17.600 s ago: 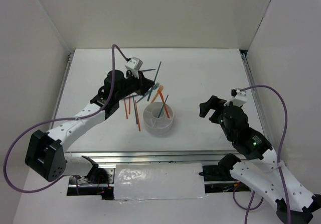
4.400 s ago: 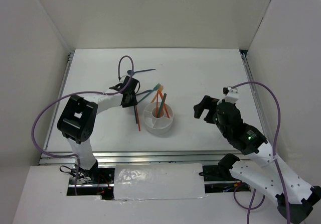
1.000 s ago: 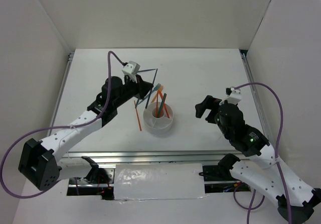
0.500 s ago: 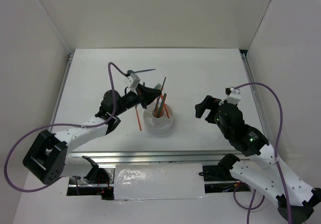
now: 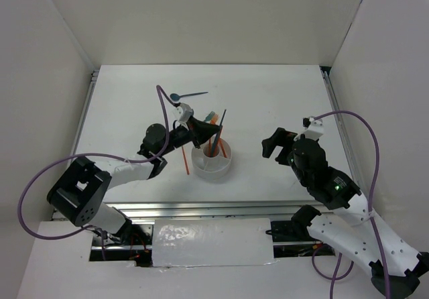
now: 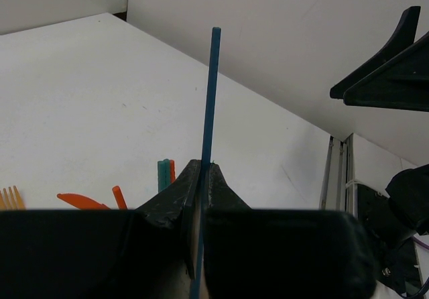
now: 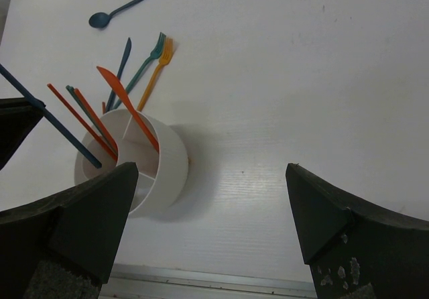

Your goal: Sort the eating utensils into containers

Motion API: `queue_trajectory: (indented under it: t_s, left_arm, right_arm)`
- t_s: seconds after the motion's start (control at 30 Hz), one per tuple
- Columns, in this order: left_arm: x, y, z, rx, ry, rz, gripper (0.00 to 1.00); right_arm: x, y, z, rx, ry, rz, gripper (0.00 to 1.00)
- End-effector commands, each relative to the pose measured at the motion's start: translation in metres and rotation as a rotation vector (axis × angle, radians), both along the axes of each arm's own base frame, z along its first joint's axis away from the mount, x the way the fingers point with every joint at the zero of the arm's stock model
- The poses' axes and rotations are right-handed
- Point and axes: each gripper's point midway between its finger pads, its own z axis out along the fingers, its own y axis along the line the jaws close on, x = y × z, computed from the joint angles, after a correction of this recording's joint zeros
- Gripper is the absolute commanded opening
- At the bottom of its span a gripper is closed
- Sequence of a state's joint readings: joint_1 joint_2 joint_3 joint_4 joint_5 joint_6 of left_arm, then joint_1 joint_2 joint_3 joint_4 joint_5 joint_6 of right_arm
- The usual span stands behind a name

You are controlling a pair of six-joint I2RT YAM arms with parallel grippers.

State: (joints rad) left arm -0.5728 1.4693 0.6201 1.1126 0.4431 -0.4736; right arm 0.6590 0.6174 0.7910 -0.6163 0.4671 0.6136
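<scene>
My left gripper (image 5: 208,137) is shut on a dark teal chopstick (image 6: 211,91) and holds it tilted over the round white holder (image 5: 201,169). In the right wrist view the chopstick (image 7: 64,128) reaches down into a compartment of the holder (image 7: 167,171). Orange chopsticks (image 7: 80,120) and an orange knife (image 7: 127,108) stand in the holder. A blue spoon (image 5: 188,96), a teal fork (image 7: 144,64) and an orange fork (image 7: 155,71) lie on the table behind it. An orange chopstick (image 5: 185,159) lies left of the holder. My right gripper (image 7: 214,178) is open and empty, to the right of the holder.
White walls close in the table on the left, back and right. A metal rail (image 5: 201,208) runs along the near edge. A dark blue thin piece (image 7: 122,64) lies beside the forks.
My left gripper has moved right and lower with the dark teal chopstick, bringing it from left of the holder to over it, its lower end now inside. The right arm has not moved.
</scene>
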Motion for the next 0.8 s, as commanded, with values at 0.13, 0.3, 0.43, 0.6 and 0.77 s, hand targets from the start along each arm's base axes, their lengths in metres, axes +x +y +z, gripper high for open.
queue_trajectory:
  t_s: [0.13,0.3,0.43,0.6,0.77]
  left_arm:
    - [-0.003,-0.001,-0.001,0.029,-0.066,-0.014,0.0]
    - [-0.002,0.004,-0.012,0.059,-0.026,0.019,0.2]
    - [0.001,0.01,-0.012,0.088,-0.022,0.053,0.41]
    - [0.001,0.019,0.003,0.096,-0.043,0.097,0.47]
    - [0.011,0.057,0.044,0.135,-0.036,0.303,0.35]
  right_arm:
    - [0.0,-0.002,0.007,0.007,-0.02,-0.019,1.0]
    - [0.001,-0.002,0.008,0.009,-0.021,-0.017,1.0]
    - [0.001,-0.001,0.009,0.011,-0.022,-0.014,1.0]
    - [0.002,0.0,0.01,0.012,-0.024,-0.011,1.0]
    - [0.001,0.0,0.013,0.015,-0.029,-0.011,1.0]
